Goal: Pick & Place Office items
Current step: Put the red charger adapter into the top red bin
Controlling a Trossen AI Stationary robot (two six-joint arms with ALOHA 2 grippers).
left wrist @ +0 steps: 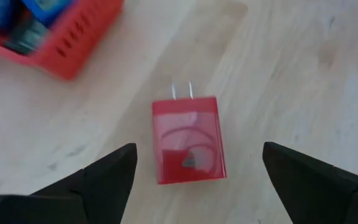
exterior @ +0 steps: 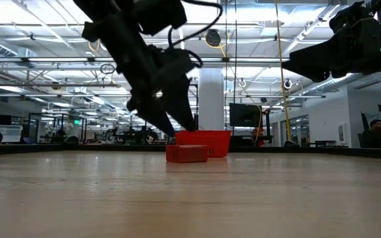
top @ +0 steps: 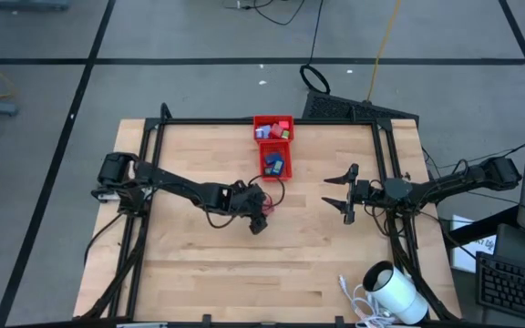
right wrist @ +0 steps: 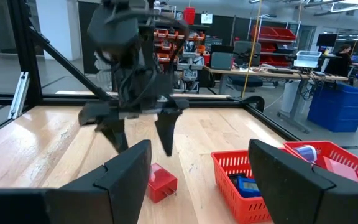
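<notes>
One piece is in play for me right now: my left end effector hangs just above the red plug block, fingers spread wide to either side of it and gripping nothing. The block lies flat on the tabletop with its two metal prongs pointing toward my right arm's side, past the red tray, which sits near it but not touching. In the low view the fingertips hover over the block with clear air beneath them, so I read this as the approach for a pick, or possibly the instant after a release; I cannot tell which.

If it is a pick, I need to come straight down, keep the block centred between the fingers, and close across its smooth sides without nudging it. Then lift and carry it over a tray compartment; both already hold several small items, so the drop needs some care.

My right end effector waits over the tabletop's right half, open and empty, facing the tray.
</notes>
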